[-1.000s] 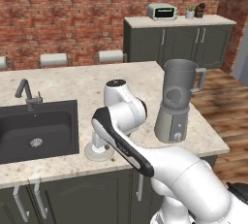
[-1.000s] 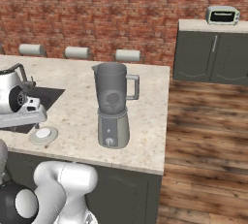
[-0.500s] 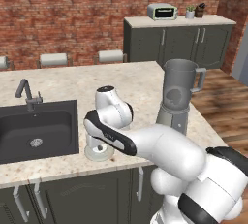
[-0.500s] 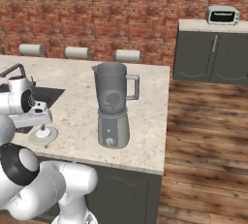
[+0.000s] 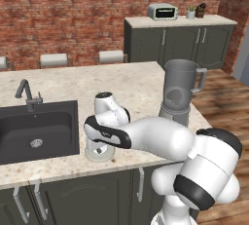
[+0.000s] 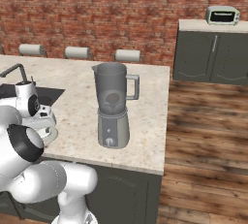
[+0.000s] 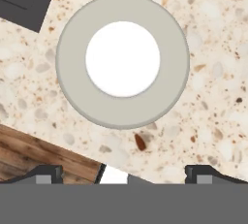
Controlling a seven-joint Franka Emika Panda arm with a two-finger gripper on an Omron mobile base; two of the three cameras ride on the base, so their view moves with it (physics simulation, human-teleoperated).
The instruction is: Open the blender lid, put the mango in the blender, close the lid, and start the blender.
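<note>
Red brick wall [image 5: 73, 14], dark cabinets [image 5: 180, 44], speckled counter [image 5: 131, 83], wood floor [image 6: 203, 136]

Blender [image 5: 179, 92] lidless on speckled counter [image 5: 131, 80], blender lid [image 5: 98, 152] flat near sink [image 5: 36, 129], arm bent over it

Rendering evenly and brightly throughout, with flat diffuse light and no single source showing. Casting only faint, soft shadows: a pale smudge under the blender [image 6: 113, 104] on the counter [image 6: 145, 97], a thin dark rim beneath the blender lid [image 7: 122, 61]. Washing the lid's centre cap to pure white, all surface detail lost. Glinting weakly on the arm's white shells. Blurring slightly in both base views, brick and stone speckle looking soft. Staying sharper in the hand view. Showing no bending at the edges.
</note>
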